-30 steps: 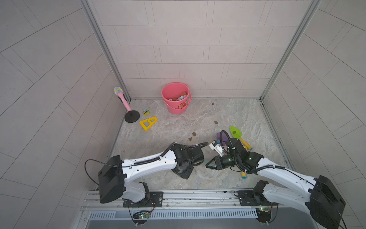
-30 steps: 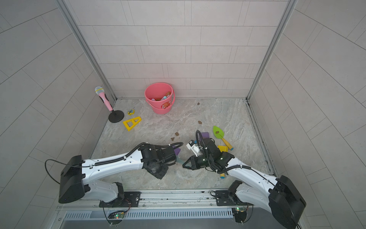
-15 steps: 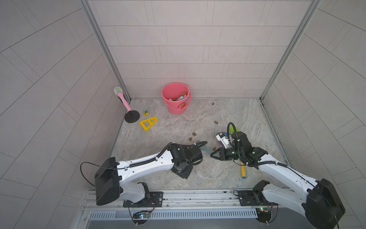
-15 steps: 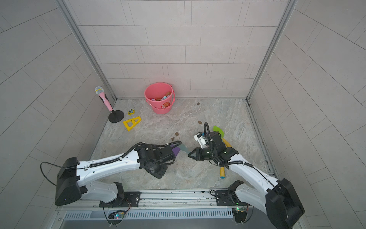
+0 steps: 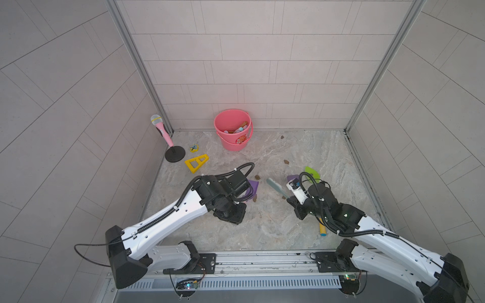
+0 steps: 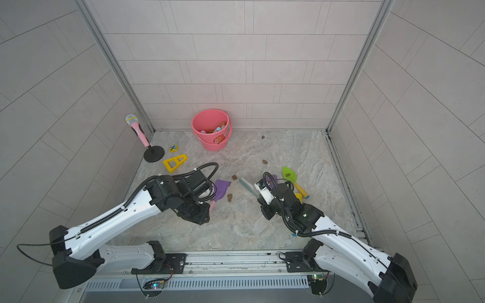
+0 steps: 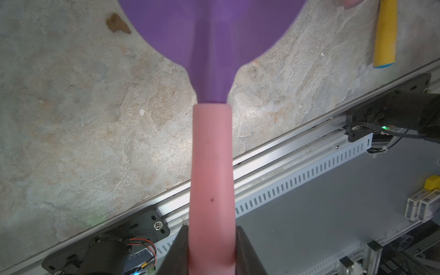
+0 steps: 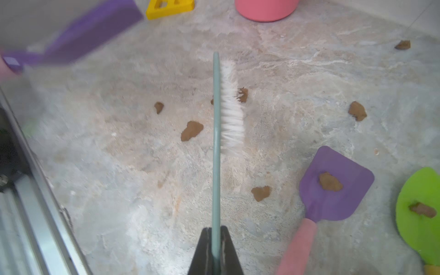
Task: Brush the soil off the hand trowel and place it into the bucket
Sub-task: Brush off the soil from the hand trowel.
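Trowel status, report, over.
Left gripper shut on purple trowel; right gripper shut on brush. Brush apart from blade. Bucket at back wall; only soil lumps between.

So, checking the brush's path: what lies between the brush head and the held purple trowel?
Soil lumps on the floor, shown in both top views.

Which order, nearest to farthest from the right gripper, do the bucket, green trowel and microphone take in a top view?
1. Green trowel, on the floor close to the right gripper, on its right side.
2. Bucket, by the back wall.
3. Microphone, in the far left corner.
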`<state>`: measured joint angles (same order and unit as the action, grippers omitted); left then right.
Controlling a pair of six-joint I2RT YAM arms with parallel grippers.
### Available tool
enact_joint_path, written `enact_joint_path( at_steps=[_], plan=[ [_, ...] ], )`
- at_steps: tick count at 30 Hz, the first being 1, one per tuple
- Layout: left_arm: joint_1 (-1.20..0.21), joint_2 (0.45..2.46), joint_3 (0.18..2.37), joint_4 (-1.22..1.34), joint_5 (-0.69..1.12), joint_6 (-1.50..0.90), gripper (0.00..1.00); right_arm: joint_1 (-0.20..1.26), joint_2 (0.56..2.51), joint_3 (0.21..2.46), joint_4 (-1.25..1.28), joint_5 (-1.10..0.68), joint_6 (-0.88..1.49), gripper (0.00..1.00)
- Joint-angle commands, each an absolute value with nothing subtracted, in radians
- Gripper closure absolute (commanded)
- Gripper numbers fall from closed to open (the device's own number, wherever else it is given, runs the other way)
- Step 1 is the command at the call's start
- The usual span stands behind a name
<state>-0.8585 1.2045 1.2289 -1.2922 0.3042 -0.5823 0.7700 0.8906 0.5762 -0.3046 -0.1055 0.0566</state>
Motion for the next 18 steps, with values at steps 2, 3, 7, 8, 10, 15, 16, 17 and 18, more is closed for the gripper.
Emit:
enact_joint_path(
  at_steps=[2,3,7,8,10,15,16,17,18],
  plan=[
    [-0.794,1.175,1.271,-1.436,0.397,-0.524,1.00,0.916,0.988,0.648,-0.344,0.102,-0.223,1.00],
    [-0.787,1.175,1.272,-1.448,0.394,-0.521,1.00,0.961,1.010,0.656,-0.342,0.133,-0.265,1.00],
    [-0.776,1.189,1.258,-1.480,0.398,-0.502,1.00,1.072,1.080,0.672,-0.298,0.229,-0.388,1.00],
    [-0.775,1.194,1.247,-1.480,0.404,-0.502,1.00,1.096,1.097,0.680,-0.288,0.243,-0.419,1.00],
    [-0.775,1.198,1.225,-1.464,0.415,-0.506,1.00,1.142,1.124,0.698,-0.270,0.270,-0.478,1.00],
    [-0.775,1.207,1.194,-1.419,0.442,-0.514,1.00,1.216,1.177,0.735,-0.223,0.291,-0.626,1.00],
    [-0.775,1.208,1.188,-1.414,0.444,-0.515,1.00,1.226,1.181,0.740,-0.215,0.296,-0.647,1.00],
    [-0.775,1.210,1.182,-1.411,0.446,-0.517,1.00,1.234,1.185,0.746,-0.208,0.300,-0.668,1.00],
    [-0.775,1.212,1.177,-1.406,0.447,-0.518,1.00,1.241,1.188,0.752,-0.202,0.304,-0.686,1.00]
  ],
)
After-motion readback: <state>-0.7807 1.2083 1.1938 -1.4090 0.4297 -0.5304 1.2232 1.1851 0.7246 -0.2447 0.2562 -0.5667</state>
